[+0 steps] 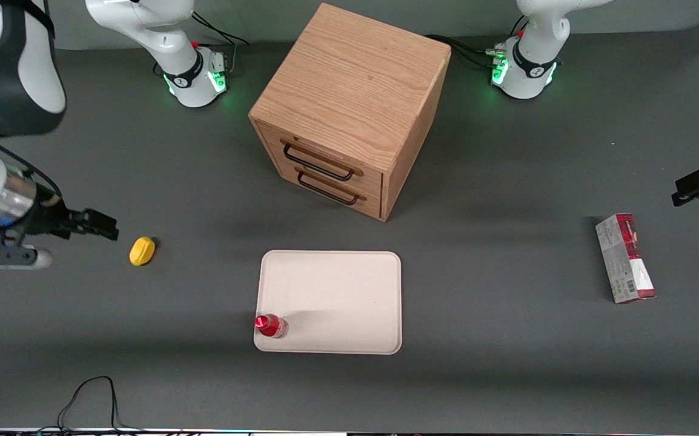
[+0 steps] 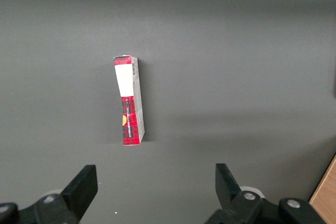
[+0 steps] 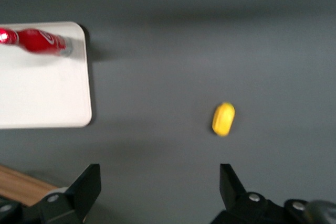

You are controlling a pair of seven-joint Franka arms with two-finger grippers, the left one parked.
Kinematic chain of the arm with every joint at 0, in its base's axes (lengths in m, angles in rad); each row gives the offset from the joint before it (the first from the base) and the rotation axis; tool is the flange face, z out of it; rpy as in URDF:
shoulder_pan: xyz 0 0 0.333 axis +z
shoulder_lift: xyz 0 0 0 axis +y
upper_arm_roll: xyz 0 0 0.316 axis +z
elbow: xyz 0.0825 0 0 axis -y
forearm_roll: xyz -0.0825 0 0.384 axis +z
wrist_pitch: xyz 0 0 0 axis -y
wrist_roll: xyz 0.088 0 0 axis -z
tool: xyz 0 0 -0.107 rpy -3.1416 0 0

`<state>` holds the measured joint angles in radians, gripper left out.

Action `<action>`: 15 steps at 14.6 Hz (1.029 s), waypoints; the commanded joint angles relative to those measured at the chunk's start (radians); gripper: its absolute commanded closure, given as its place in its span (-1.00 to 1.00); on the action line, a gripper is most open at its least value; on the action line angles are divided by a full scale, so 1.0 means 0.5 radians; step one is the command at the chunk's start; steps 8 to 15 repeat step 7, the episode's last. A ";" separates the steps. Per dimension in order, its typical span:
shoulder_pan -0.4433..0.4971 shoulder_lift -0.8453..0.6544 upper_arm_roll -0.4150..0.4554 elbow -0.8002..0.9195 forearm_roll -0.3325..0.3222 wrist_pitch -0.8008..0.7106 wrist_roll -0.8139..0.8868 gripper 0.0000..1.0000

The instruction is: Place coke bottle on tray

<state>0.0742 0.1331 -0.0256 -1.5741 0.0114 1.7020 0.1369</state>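
Red plastic, slim and capped: the coke bottle [image 1: 271, 326] stands upright on the tray [image 1: 337, 297], in the corner nearest the front camera and toward the working arm's end, close to the rim. In the right wrist view the bottle [image 3: 37, 42] shows its white script and a clear base, again beside the tray's [image 3: 47, 98] rounded corner. So the placing looks already done.

The gripper [image 1: 92, 225] hangs above the bare table, well apart from the tray, near a small yellow object [image 1: 142, 251]; its fingers [image 3: 84, 190] are spread wide and carry nothing.

As for handling, the bottle is probably light and stiff, with a smooth, rather slippery skin (whether it holds liquid cannot be made out). Tall and narrow, it would tip at a sideways nudge. A hold across the body at mid-height, below the cap, would suit it best, since the cap looks too narrow to pinch surely.

A wooden drawer cabinet [image 1: 349, 109] stands farther from the front camera than the tray.
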 commanded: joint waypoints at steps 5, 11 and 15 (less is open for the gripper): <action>0.039 -0.459 -0.096 -0.475 0.066 0.032 -0.044 -1.00; 0.036 -0.459 -0.096 -0.472 0.063 0.029 -0.047 -1.00; 0.036 -0.459 -0.096 -0.472 0.063 0.029 -0.047 -1.00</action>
